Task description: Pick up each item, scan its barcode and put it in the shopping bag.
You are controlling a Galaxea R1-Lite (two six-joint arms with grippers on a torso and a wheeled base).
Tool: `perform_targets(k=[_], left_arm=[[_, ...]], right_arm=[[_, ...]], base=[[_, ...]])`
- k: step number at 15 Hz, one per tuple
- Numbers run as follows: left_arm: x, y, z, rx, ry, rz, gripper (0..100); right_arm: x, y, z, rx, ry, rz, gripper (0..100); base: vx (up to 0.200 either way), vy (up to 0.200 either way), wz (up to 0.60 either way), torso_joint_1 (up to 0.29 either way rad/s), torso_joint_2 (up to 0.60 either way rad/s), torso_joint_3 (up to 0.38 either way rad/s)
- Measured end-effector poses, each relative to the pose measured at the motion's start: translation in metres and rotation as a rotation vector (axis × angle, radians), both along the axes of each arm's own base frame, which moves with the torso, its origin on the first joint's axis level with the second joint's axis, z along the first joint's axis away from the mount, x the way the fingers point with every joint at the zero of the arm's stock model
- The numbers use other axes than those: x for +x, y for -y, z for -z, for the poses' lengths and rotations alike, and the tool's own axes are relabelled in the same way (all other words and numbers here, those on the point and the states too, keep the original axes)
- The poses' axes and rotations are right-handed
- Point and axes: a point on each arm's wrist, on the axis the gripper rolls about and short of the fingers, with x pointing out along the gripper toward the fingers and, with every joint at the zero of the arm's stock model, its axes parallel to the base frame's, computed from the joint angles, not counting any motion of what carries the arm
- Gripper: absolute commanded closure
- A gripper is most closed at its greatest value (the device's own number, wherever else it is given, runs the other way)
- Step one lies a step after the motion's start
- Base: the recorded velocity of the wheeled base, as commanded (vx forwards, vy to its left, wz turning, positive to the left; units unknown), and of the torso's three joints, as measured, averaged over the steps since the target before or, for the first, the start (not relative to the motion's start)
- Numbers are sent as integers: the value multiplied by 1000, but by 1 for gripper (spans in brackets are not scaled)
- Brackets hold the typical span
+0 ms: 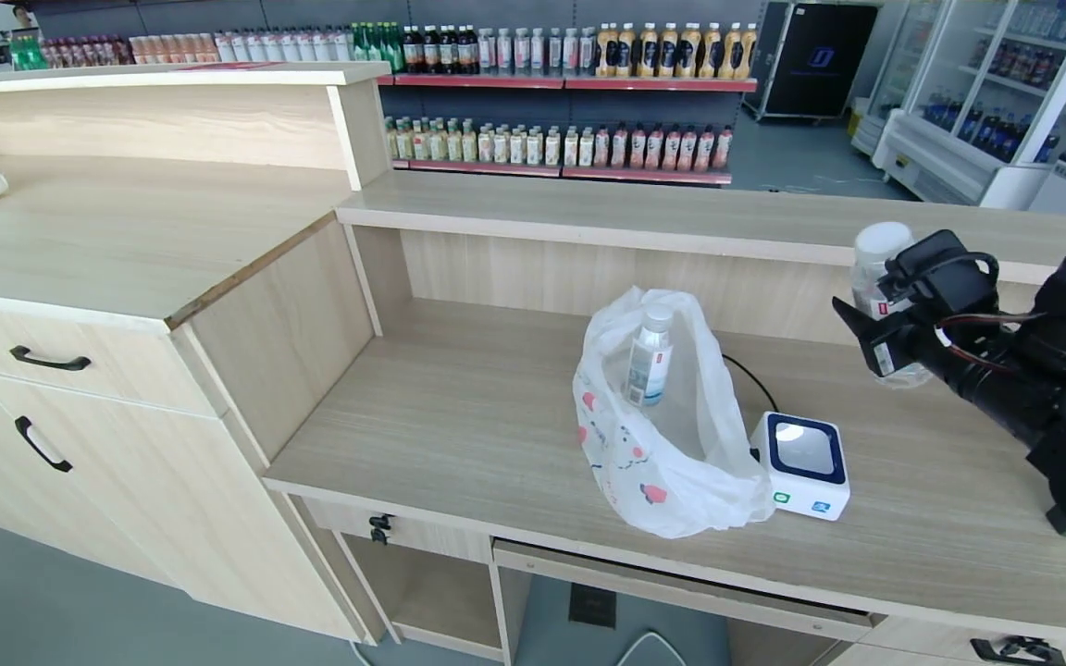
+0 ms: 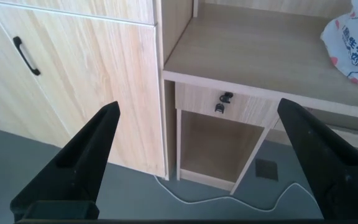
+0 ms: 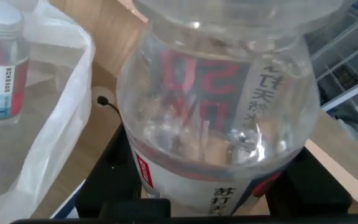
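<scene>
Item 1. Left gripper: fingers spread wide, nothing between them. Held well up, with the cabinet front and a locked drawer beyond the fingertips.

Item 2. Right gripper: fingers clenched on a clear bottle, gripped across the body. White cap above the fingers, printed label band between them. Raised off the counter, touching nothing else.

Item 3. Scanner: small white box with a dark-framed window facing up. Below the right fingers and off to their left, well apart from the held bottle. Cable trailing behind it.

Item 4. Shopping bag: thin white plastic, mouth open upward, just beside the scanner on the side away from the right fingers. Second bottle leaning inside it, white-capped.

Item 5. Drink shelves: far beyond both sets of fingertips, no part of the work.

Step in hand, judged: one bottle bagged, another lifted, so most likely at the scan stage; barcode position on the label not readable from here, nor whether it has been scanned.

Next move, judged: lower the held bottle over the scanner window, turning the wrist so the code faces the glass. Afterwards carry it across to the bag's mouth and release beside the bottle inside, without snagging the loose plastic rim.
</scene>
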Motion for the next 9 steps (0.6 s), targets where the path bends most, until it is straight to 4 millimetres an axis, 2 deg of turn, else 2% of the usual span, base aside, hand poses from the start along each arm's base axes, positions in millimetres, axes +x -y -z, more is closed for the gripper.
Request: perform_targets(k=[6, 9], left_arm=[[0, 0, 0, 0, 0, 1, 0], [0, 0, 0, 0, 0, 1, 0]], right_arm=[[20, -3, 24, -233, 115, -267, 100], [28, 0, 37, -256, 118, -293, 100]], base=[[0, 0, 0, 0, 0, 0], [0, 0, 0, 0, 0, 0]])
